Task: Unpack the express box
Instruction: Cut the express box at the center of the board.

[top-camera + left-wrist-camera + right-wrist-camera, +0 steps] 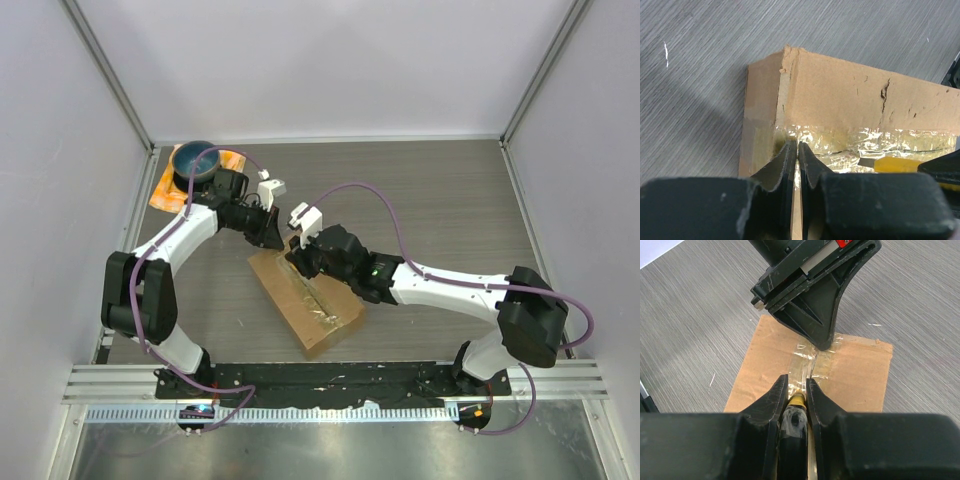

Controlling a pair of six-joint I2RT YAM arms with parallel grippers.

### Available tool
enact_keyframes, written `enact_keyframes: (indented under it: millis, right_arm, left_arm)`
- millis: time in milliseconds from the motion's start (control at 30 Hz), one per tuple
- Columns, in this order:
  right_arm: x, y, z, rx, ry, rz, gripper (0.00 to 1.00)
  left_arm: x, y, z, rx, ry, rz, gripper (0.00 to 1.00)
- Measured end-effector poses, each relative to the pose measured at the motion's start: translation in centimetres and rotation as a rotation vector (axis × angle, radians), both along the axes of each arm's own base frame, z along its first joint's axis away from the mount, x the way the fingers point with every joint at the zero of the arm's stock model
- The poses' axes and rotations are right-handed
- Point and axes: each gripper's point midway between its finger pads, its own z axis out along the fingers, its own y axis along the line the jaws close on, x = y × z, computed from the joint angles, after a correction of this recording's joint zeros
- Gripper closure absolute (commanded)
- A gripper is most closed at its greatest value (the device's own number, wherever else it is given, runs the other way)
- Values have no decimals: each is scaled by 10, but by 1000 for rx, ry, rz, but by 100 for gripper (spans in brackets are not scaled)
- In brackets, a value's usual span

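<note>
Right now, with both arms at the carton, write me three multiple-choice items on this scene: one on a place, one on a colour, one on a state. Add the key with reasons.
1. Where does the blue bowl stand?
A. On the orange cloth at the far left
B. At the near edge, between the arm bases
C. Beside the right arm's base

2. What colour is the tool held in the right gripper?
A. Red
B. Green
C. Yellow

3. How are the top flaps of the express box?
A. Folded wide open
B. Closed, with tape over the seam
C. Torn off

Key:
1 A: the top view shows the bowl on the cloth, apart from the box.
2 C: the left wrist view shows a yellow body at the black fingers.
3 B: both wrist views show shiny tape lying along a closed seam.
</note>
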Motion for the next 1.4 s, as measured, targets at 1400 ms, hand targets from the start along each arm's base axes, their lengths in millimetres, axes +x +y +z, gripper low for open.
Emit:
enact_keyframes:
  millis: [1400]
  right_arm:
    - [0, 4, -18, 12, 0, -20, 99]
  left_arm:
    - [-23, 9, 4, 44, 56, -23, 77]
